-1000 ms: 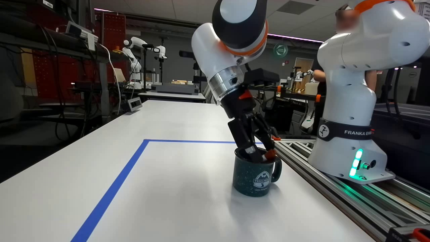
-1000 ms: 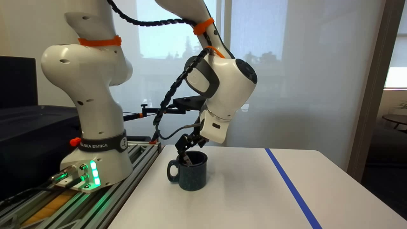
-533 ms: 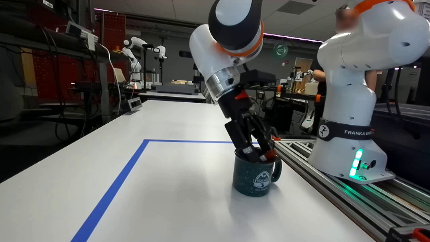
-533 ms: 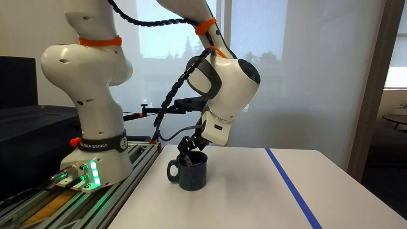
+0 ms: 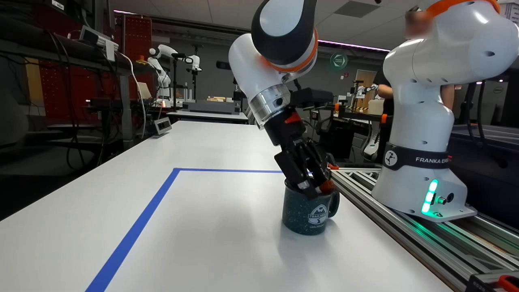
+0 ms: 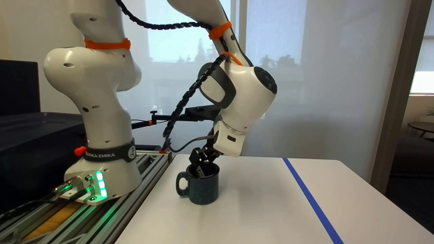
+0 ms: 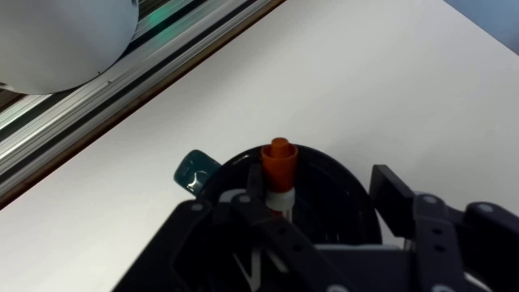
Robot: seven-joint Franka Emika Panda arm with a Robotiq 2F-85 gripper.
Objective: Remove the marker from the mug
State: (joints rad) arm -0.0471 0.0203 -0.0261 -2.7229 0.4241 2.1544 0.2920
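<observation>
The dark teal mug [image 5: 304,217] stands upright on the table, its handle toward the robot base; it also shows in an exterior view [image 6: 203,189]. The marker [image 7: 279,172], with an orange cap end and white collar, leans inside the mug and sticks up past the rim. Its lower part is hidden. My gripper [image 7: 319,182] is open over the mug, tilted. The marker is between the fingers, close beside the left one in the wrist view. The right finger [image 7: 391,202] overlaps the opposite rim; I cannot tell whether it touches. In an exterior view the orange cap [image 5: 327,187] shows beside a fingertip.
The robot base [image 5: 419,186] stands on metal rails [image 5: 389,219] along the table edge, on the handle side of the mug. Blue tape [image 5: 142,219] marks lines on the white table [image 5: 194,243]. A cable [image 6: 190,91] hangs along the arm.
My gripper has shifted a little and tilted slightly. In the last half second the mug has slid slightly toward the robot base. The marker stays in the mug, and the gripper has begun to close.
</observation>
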